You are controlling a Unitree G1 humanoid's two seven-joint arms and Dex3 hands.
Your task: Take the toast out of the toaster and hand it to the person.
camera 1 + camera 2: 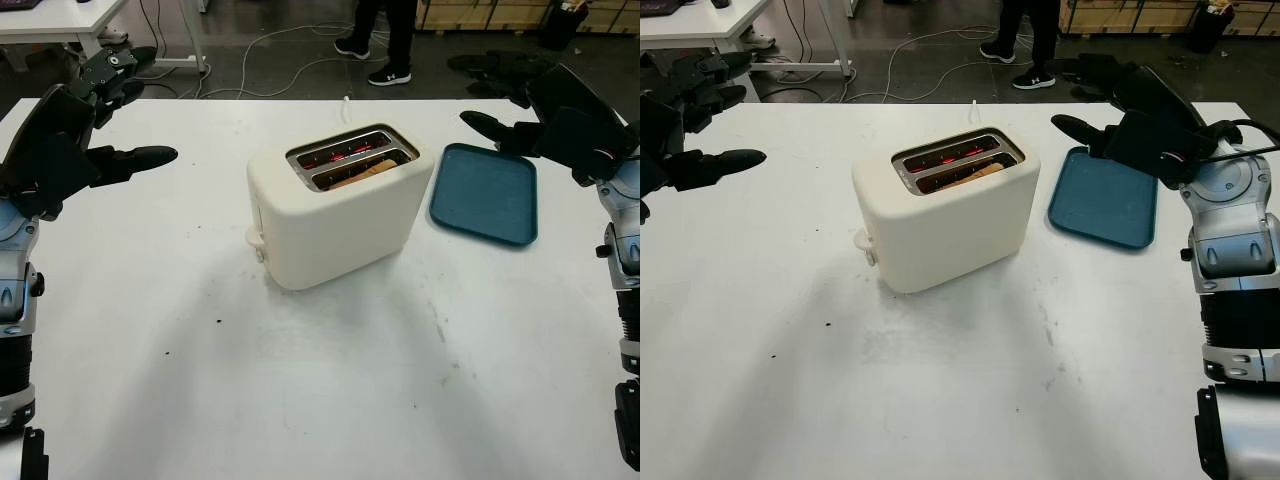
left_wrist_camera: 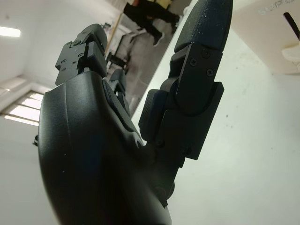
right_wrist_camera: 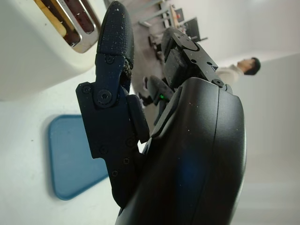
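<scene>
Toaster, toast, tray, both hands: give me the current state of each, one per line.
toaster: upright mid-table, elements glowing red in the far slot.
toast: sitting low in the near slot, not taken out.
blue tray: flat on the table beside the toaster, nothing on it.
left hand: open, raised at the table's left side.
right hand: open, above the tray's far edge.

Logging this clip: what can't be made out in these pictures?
- Toast: the toaster slot walls hide all but its top edge.
- Person: cut off above the legs by the head view's top edge.
- Blue tray: far corner covered by the open right hand.
</scene>
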